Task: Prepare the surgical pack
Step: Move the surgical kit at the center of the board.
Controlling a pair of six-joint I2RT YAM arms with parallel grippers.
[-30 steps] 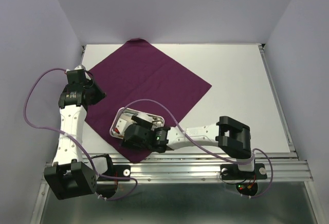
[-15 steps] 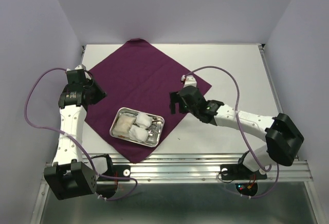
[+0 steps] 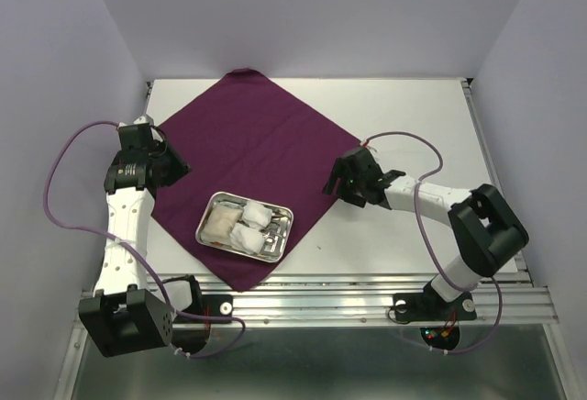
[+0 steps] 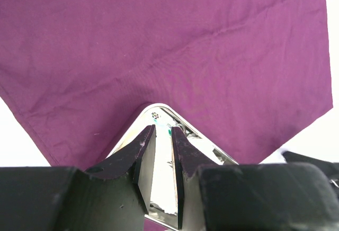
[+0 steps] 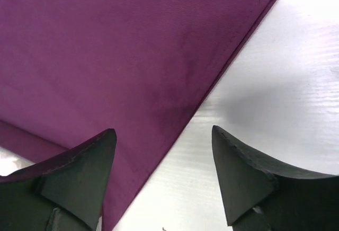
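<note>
The dark purple cloth [image 3: 257, 143] lies flat as a diamond on the white table. The steel tray [image 3: 204, 223] sits on the cloth's near corner and holds white gauze pads [image 3: 235, 228] and thin metal instruments [image 3: 274, 227]. My left gripper [image 3: 178, 169] hangs over the cloth's left edge. In the left wrist view it [image 4: 163, 127] is nearly shut and empty above the cloth [image 4: 159, 45], with the tray [image 4: 214, 147] beyond it. My right gripper [image 3: 340, 185] is open and empty over the cloth's right edge. In the right wrist view it [image 5: 163, 130] straddles the cloth's hem [image 5: 106, 45].
The white table [image 3: 431, 134] stretches to the right of the cloth. A metal rail [image 3: 367, 290] runs along the near edge, and purple walls close in the sides and back. Purple cables loop from both arms.
My right arm left the tray and swung out right, and its gripper now sits at the cloth's right edge. The tray with gauze and instruments stayed in place. The left arm has not moved.
</note>
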